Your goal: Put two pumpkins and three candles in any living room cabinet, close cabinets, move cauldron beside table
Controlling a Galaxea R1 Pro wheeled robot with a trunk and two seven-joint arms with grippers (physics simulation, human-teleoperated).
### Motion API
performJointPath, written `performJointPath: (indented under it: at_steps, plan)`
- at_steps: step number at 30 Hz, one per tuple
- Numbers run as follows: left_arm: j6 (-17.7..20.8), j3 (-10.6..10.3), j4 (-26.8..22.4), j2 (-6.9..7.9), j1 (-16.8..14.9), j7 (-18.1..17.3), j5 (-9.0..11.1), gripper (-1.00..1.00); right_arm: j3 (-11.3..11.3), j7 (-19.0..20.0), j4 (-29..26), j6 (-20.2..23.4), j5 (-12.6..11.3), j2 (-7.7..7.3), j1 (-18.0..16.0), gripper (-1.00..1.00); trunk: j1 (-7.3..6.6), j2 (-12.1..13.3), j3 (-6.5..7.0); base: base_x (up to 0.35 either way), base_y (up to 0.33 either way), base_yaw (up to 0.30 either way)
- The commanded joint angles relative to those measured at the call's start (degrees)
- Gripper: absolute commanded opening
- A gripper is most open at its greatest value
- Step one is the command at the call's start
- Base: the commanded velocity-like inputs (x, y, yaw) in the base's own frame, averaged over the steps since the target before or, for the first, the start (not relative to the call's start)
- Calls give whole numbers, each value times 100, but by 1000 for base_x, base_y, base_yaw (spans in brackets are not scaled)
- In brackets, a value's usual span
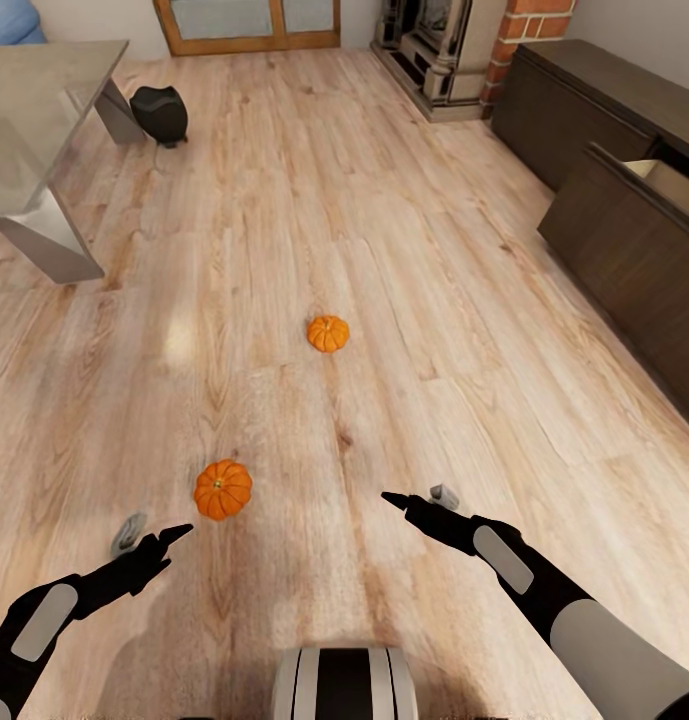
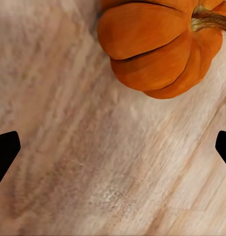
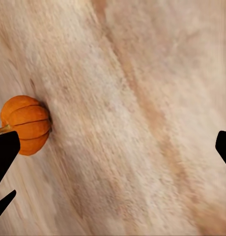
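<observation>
Two orange pumpkins lie on the wood floor: the near pumpkin (image 1: 223, 489) (image 2: 162, 44) just ahead of my left gripper (image 1: 154, 535) (image 2: 113, 150), the far pumpkin (image 1: 328, 333) (image 3: 24, 123) about mid-floor. My left gripper hangs open over bare floor, the pumpkin just beyond its fingertips. My right gripper (image 1: 416, 497) (image 3: 113, 147) is open too and holds nothing. The black cauldron (image 1: 160, 113) stands on the floor by the far leg of the table (image 1: 34, 110). At the right is the dark cabinet (image 1: 624, 240), one drawer pulled open showing a pale inside. The candles are out of view.
A brick fireplace (image 1: 444, 50) stands at the back wall beside a second dark cabinet unit (image 1: 574, 100). A wooden-framed door (image 1: 249, 25) is at the far end. The table's slanted grey leg (image 1: 49, 240) juts onto the floor at the left.
</observation>
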Motion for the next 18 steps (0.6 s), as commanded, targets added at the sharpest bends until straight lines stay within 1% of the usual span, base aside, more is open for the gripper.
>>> performJointPath:
  at_steps: [1,15,18]
  plan:
    - [43,17,-1,-2,-3,-6,20,100,22,2,-1,7,-35,-6,-4,100,1,-3,-26,0,0,0]
    - [44,14,-1,3,-3,-9,20,100,22,5,-10,10,-31,-6,-4,100,37,-22,-336,0,0,0]
    - [46,11,1,4,-3,-13,20,100,22,5,-10,9,-28,-6,-4,100,37,-22,-336,0,0,0]
